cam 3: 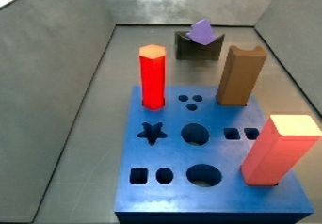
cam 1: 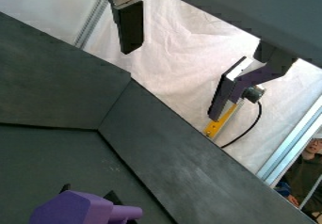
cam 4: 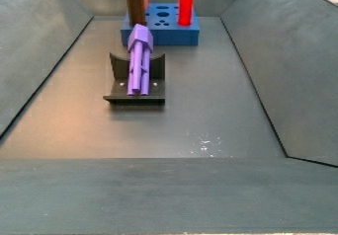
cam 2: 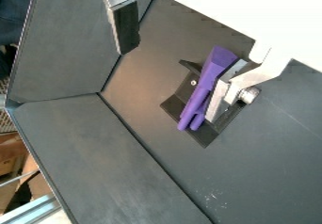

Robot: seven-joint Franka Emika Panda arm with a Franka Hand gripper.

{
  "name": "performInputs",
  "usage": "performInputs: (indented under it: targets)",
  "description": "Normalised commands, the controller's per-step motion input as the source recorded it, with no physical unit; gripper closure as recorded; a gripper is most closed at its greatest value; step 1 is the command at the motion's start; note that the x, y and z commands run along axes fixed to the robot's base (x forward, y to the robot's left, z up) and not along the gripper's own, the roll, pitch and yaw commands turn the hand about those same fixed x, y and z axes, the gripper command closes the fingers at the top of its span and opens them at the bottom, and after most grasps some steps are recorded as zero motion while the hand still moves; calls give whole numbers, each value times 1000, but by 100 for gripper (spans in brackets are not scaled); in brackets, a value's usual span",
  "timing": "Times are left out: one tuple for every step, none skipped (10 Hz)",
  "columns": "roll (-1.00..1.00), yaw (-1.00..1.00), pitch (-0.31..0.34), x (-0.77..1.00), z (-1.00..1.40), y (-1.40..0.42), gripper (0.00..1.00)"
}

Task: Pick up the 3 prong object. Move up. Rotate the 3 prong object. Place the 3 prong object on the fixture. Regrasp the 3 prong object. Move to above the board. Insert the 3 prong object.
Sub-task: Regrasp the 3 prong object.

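Peg (cam 4: 138, 53) at rest: the purple 3 prong piece leans in the fixture (cam 4: 136, 85), well short of the board (cam 3: 208, 162). Pincer (cam 2: 189, 44) hangs above, spread wide and empty. It looks rigid, light and smooth; mid-shaft seems the safest hold.

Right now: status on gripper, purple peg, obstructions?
Gripper raised above the floor, fingers open, empty. Purple slender 3 prong object leaning on dark fixture. Nothing blocking it.
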Motion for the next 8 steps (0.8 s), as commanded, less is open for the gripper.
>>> performInputs:
  targets:
    - [131, 86, 66, 320, -30, -49, 0]
    - [129, 87, 68, 319, -30, -49, 0]
    - [128, 88, 70, 317, -30, -48, 0]
    - [127, 89, 71, 316, -30, -48, 0]
    - [126, 90, 73, 315, -29, -47, 0]
    - [125, 90, 73, 315, -28, -47, 0]
    - [125, 91, 74, 314, -27, -47, 0]
    - [124, 91, 75, 313, -26, -47, 0]
